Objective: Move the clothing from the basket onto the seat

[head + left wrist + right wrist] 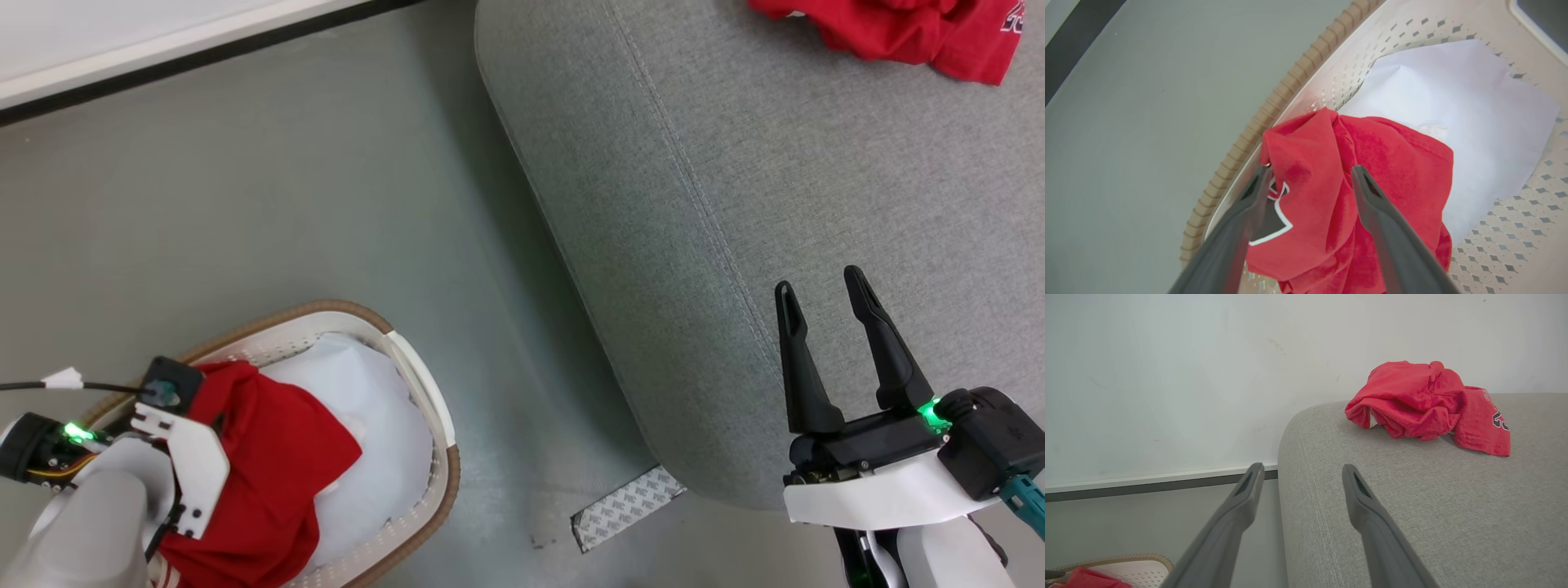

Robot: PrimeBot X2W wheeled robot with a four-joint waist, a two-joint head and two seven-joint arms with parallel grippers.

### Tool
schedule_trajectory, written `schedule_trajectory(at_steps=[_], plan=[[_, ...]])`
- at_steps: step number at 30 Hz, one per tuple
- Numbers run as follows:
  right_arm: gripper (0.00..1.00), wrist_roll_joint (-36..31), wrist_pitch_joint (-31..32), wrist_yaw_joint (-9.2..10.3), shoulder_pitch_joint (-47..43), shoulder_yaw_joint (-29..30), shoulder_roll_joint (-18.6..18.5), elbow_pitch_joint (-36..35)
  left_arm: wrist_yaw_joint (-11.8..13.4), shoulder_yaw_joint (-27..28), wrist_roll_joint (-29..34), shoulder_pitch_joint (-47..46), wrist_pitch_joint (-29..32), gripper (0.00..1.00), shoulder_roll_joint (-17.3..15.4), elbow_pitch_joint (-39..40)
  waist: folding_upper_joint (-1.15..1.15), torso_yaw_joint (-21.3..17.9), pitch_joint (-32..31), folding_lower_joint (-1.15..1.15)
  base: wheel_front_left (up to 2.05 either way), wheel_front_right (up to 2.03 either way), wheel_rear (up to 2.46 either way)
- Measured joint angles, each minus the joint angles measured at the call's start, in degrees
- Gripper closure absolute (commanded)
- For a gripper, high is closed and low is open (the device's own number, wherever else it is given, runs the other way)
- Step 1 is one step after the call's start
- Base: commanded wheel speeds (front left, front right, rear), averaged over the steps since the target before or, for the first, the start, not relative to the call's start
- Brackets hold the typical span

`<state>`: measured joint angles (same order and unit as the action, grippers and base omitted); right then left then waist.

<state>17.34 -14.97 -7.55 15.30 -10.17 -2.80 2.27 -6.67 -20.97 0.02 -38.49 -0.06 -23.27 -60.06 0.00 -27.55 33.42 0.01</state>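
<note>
A red garment (277, 465) with a black-and-white mark lies bunched in the round white basket (445, 457), on top of a pale cloth (375, 425). In the left wrist view my left gripper (1311, 169) is open inside the basket. Its fingers straddle a raised fold of that red garment (1396, 163). More red clothing (898, 28), a crumpled jersey with dark lettering, rests on the grey seat (735, 204) at the far right. My right gripper (819, 279) is open and holds nothing over the seat's near corner, well short of the jersey (1412, 400).
Grey floor lies between the basket and the seat (1453, 506). A patterned grey strip (624, 506) lies on the floor by the seat's corner. A white wall with a dark baseboard (163, 49) runs behind. A black cable (98, 385) trails from my left wrist.
</note>
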Motion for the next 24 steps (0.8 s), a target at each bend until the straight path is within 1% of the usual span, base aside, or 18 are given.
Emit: schedule_trajectory(at_steps=[14, 24], plan=[[0.00, 0.70, 0.00, 0.00, 0.22, -0.34, 0.00, -0.38, 0.24, -1.66, 0.00, -2.64, 1.48, 0.00, -0.85, -3.20, 0.00, -0.59, 2.97, -0.01, 0.00, 0.00, 0.00], [0.00, 2.35, 0.00, 0.00, 1.15, 0.07, 0.01, -1.02, 0.32, -3.31, 0.44, -4.32, 2.76, 0.00, -2.44, -4.26, 0.00, -1.12, 5.55, -0.01, 0.00, 0.00, 0.00]])
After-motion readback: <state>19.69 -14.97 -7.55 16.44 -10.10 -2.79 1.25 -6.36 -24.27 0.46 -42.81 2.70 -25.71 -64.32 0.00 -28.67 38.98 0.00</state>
